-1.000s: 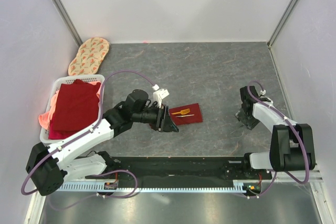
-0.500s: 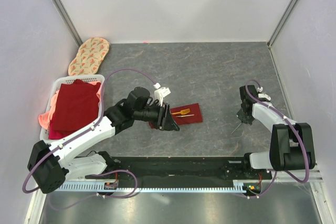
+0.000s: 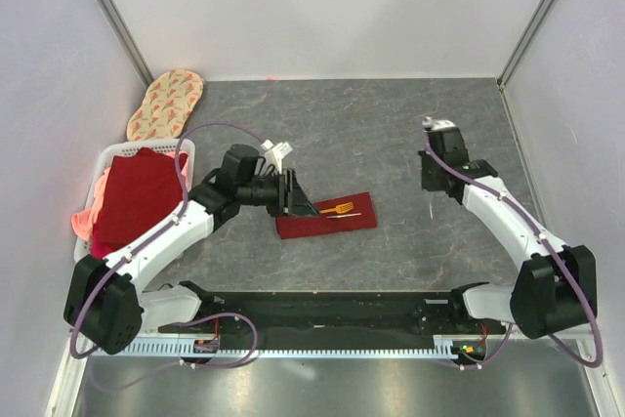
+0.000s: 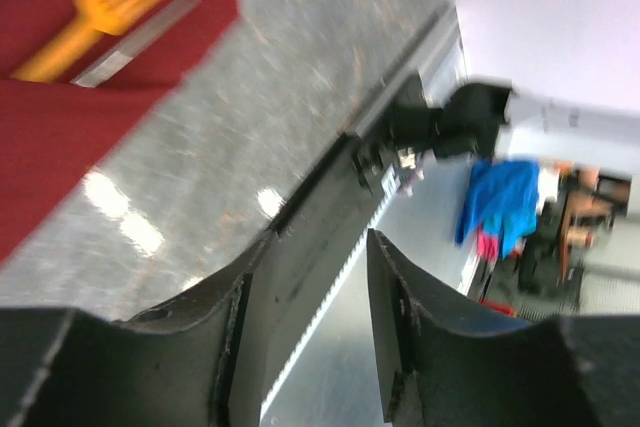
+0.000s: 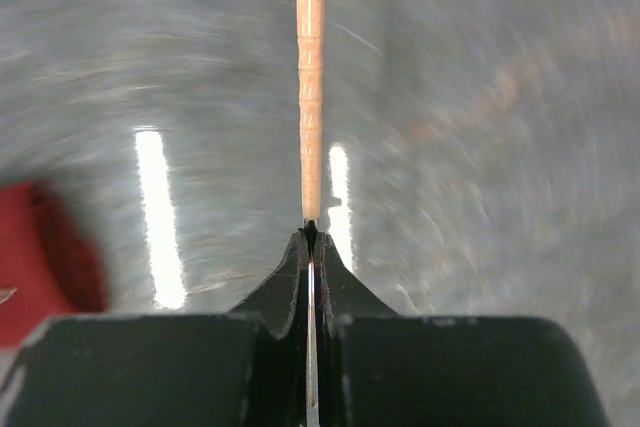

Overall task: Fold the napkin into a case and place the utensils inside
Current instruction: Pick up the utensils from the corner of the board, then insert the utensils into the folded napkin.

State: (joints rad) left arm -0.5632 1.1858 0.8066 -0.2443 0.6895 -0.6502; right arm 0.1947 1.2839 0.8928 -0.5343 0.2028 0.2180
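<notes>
1. Case [image 3: 322, 225]: dark red cloth folded to a flat rectangle, lying on the grey table [image 3: 391, 134] near its middle, slightly left
2. Gold fork [image 3: 340, 208] and silver piece [image 3: 349, 216] lie side by side on the case towards its right half; the left wrist view shows the fork's tines and the flat silver end against the red cloth. Cannot tell whether their other ends are tucked under a fold
3. Left gripper [image 3: 301, 200]: tilted over the left end of the case, jaws apart, nothing between the fingers [image 4: 235, 317]. Contact with the cloth cannot be told
4. Right gripper [image 5: 308, 237]: raised over the right side of the table, well apart from the case, jaws closed tight on the thin metal end of an orange-handled utensil [image 5: 310, 87]; the ribbed handle sticks straight out past the fingertips
5. Far left: white basket [image 3: 107, 155] holding a red and pink cloth stack [image 3: 142, 202]; oval mat [image 3: 164, 104] behind it in the corner
</notes>
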